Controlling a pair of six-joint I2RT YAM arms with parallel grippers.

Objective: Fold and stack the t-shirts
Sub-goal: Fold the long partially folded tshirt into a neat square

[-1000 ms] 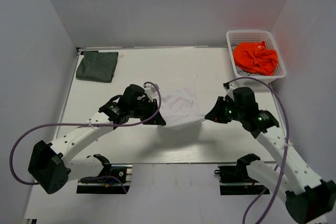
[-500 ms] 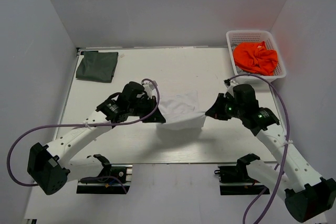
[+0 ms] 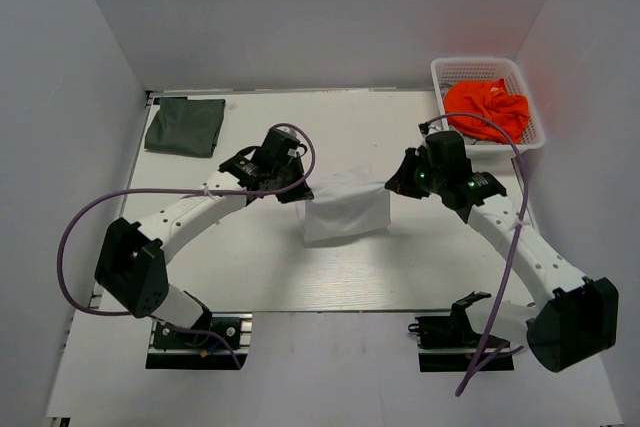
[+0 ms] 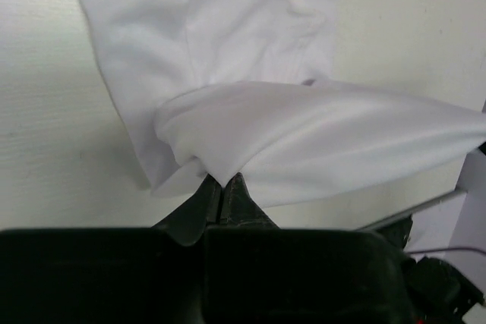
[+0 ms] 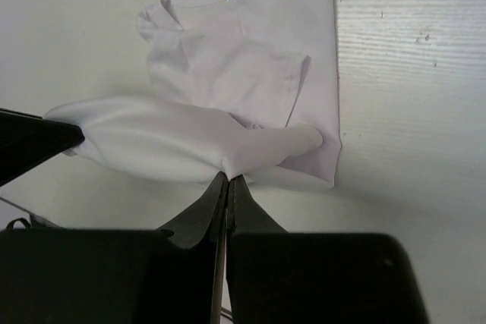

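The white t-shirt [image 3: 345,212] lies mid-table, its upper edge lifted and stretched between both grippers. My left gripper [image 3: 303,192] is shut on the shirt's left corner; in the left wrist view the cloth [image 4: 304,134] bunches at the closed gripper [image 4: 222,180]. My right gripper [image 3: 392,187] is shut on the right corner; in the right wrist view the cloth [image 5: 190,138] runs from the closed gripper [image 5: 227,177] leftward. The rest of the shirt [image 5: 243,58] lies flat below, blue neck tag showing. The dark grey-green t-shirt [image 3: 185,126] lies folded at the far left corner.
A white basket [image 3: 531,139] at the far right holds orange cloth [image 3: 487,110]. Grey walls enclose the table on three sides. The arm cables loop over the table near both arms.
Both grippers have carried the shirt's held edge away from the near side toward the back of the table, folding it over the flat part. The shirt now looks more compact.
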